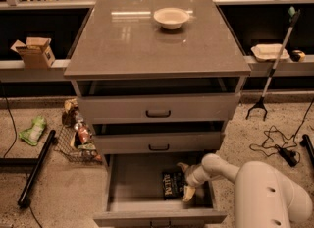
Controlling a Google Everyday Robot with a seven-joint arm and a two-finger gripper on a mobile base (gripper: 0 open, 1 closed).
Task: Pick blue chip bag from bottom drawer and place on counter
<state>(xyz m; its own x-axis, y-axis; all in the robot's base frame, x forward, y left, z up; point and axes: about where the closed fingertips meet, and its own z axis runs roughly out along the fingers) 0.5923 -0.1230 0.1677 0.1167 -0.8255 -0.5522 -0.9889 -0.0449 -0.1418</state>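
The bottom drawer (132, 183) is pulled open below two shallower drawers. The blue chip bag (171, 184), dark with white lettering, lies on the drawer floor at the right. My gripper (186, 180) reaches into the drawer from the right, on the end of the white arm (255, 187). Its fingers are spread, one fingertip (183, 166) above the bag's right edge and one below it, close beside the bag. The counter (147, 40) is the glossy grey-brown slab on top of the cabinet.
A cream bowl (171, 17) stands on the counter at the back. A wire basket with reddish snack packets (78, 141) sits on the floor left of the cabinet, a green packet (33, 129) further left. A cardboard box (33, 51) is on the left shelf, a grabber tool (272, 70) at right.
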